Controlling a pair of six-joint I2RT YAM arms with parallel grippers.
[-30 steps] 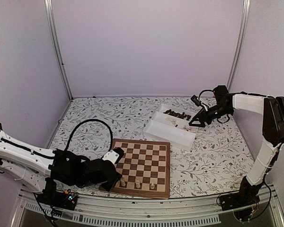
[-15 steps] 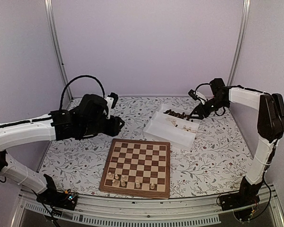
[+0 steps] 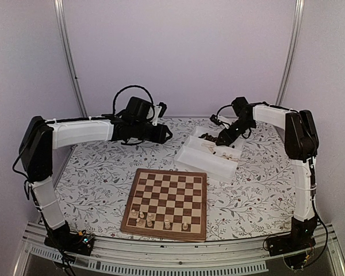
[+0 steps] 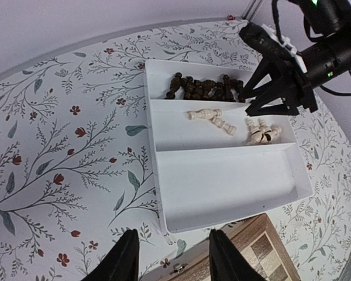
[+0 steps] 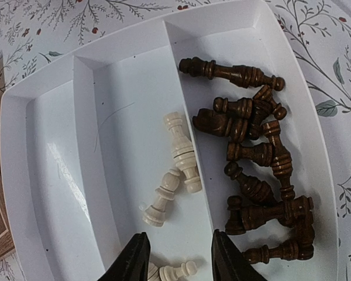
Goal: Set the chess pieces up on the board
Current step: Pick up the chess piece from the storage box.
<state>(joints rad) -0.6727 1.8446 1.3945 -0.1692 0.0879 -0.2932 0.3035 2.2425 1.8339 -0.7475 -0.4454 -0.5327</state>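
The left arm (image 3: 80, 131) rises from its base to a high elbow, then runs nearly level toward the right, holding the wrist well above the table. The left gripper (image 3: 163, 135) points forward and down, its two fingers (image 4: 126, 257) parted with nothing between them. The right arm (image 3: 270, 113) stands tall and folds inward to the left, wrist tipped down. The right gripper (image 3: 222, 140) hangs low, jaws partly spread.

Pale lilac walls (image 3: 178, 57) enclose a table (image 3: 103, 167) under a white cloth (image 4: 58, 146) printed with grey-green sprigs and small red flowers. Aluminium posts (image 3: 69, 57) stand in both back corners. Light is soft, even.
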